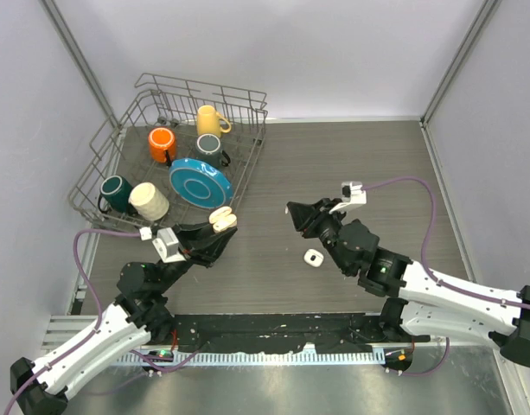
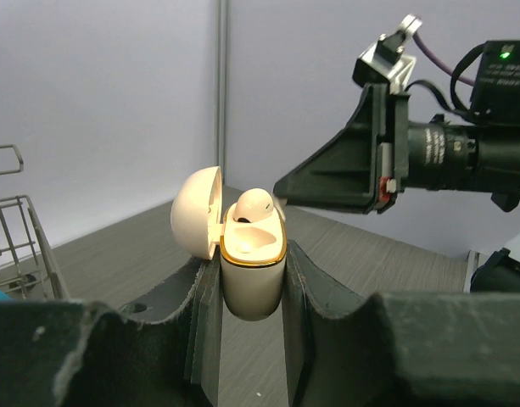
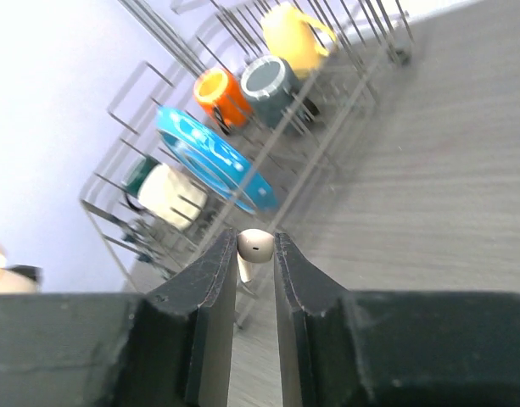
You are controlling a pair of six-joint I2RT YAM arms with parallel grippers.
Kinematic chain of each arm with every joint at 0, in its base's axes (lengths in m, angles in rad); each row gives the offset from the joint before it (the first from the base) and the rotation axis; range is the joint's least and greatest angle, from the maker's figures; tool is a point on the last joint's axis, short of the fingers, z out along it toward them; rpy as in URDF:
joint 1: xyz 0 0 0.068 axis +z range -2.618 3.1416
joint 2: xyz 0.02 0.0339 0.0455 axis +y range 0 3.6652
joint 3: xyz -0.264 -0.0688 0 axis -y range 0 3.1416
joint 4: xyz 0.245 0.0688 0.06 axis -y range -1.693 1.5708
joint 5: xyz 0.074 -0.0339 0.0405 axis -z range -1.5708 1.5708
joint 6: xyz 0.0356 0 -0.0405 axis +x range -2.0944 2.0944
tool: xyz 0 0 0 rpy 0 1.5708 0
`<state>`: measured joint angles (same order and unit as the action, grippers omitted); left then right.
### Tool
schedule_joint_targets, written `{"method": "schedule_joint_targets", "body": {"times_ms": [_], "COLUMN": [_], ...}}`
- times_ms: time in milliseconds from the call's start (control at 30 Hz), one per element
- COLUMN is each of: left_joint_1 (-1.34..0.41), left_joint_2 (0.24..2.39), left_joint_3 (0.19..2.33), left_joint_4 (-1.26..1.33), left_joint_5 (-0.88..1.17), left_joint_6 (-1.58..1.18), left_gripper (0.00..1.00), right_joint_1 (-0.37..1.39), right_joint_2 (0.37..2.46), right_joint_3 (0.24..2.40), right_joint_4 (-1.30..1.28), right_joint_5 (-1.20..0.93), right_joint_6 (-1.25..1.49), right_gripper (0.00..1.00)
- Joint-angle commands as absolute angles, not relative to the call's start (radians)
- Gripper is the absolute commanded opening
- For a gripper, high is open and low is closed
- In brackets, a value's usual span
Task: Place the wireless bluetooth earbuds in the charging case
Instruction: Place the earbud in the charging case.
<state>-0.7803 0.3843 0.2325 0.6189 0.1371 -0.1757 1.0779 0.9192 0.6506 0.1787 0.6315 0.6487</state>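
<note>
My left claw (image 1: 220, 225) clamps the open charging case (image 2: 252, 275), one earbud (image 2: 255, 203) seated inside. Just past the case, my right claw (image 1: 293, 210) pinches a second earbud (image 3: 256, 244) by its head. It looks light and slick, best gripped there. The dish rack (image 1: 200, 86) stands beyond the case.

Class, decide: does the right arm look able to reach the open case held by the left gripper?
Probably yes: the charging case, lid open, sits in the left gripper; the right gripper, shut on an earbud, faces it with nothing between.
</note>
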Motion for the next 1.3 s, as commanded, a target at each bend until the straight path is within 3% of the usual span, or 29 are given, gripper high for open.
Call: {"method": "schedule_joint_targets", "body": {"times_ms": [0, 467, 1267], "left_joint_1": [-0.781, -0.781, -0.781], "left_joint_2": [0.403, 0.449, 0.482], "left_joint_3": [0.239, 0.235, 0.232], "left_joint_4": [0.69, 0.726, 0.758], "left_joint_5": [0.124, 0.16, 0.17], "left_joint_6": [-0.181, -0.187, -0.196], "left_gripper": [0.0, 0.0, 0.0], "right_joint_1": [1.088, 1.187, 1.296], "right_joint_2": [0.85, 0.911, 1.078], "right_joint_3": [0.647, 0.755, 0.879], "right_joint_4": [0.379, 0.566, 0.552], "right_joint_5": [0.634, 0.402, 0.399], "right_joint_6": [0.54, 0.391, 0.273], "right_gripper": [0.01, 0.01, 0.01]}}
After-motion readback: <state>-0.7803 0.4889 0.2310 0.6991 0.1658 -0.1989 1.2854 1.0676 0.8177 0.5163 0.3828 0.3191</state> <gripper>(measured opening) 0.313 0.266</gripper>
